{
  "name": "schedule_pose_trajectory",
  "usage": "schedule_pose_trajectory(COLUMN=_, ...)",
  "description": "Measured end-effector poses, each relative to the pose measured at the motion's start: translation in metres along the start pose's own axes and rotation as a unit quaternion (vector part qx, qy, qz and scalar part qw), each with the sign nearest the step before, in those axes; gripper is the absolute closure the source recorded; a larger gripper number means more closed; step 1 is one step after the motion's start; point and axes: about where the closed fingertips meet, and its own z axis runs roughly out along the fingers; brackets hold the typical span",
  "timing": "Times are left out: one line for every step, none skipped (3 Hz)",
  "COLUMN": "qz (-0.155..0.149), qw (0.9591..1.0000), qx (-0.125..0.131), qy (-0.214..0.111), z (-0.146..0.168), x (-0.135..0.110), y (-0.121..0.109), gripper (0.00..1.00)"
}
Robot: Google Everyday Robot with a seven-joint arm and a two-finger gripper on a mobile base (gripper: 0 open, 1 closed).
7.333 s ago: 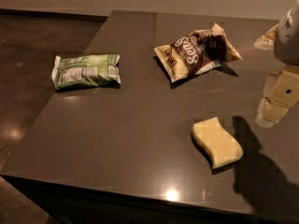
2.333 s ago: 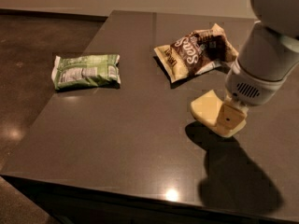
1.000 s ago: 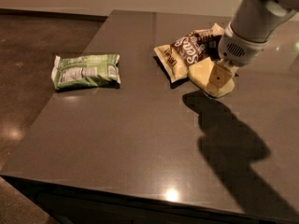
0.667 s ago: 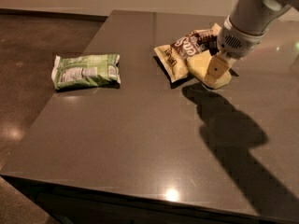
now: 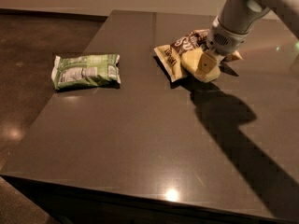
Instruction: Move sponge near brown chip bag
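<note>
Note, at upper right, your gripper [image 5: 204, 68] opening at the sponge [image 5: 190, 61], with the arm [image 5: 233, 20] reaching in from the top right corner. You see the sponge low over the dark table [image 5: 140, 139], just against the near side of the brown chip bag [image 5: 174, 51]. Well apart, toward the table's left edge, lies a green snack bag [image 5: 86, 71]. Whether the sponge rests on the table cannot be told.
</note>
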Motion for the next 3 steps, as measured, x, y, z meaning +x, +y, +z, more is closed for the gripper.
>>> schedule_pose_trajectory(qz=0.003, qw=0.9999, qx=-0.011, qy=-0.011, z=0.0103, x=-0.0048, y=-0.0029, gripper=0.06)
schedule_pose_trajectory(qz=0.003, qw=0.9998, qx=-0.012, qy=-0.012, z=0.0122, x=-0.0058, y=-0.0029, gripper=0.00)
schedule_pose_trajectory(qz=0.003, qw=0.9998, qx=-0.013, qy=-0.012, z=0.0122, x=-0.0059, y=-0.0029, gripper=0.00)
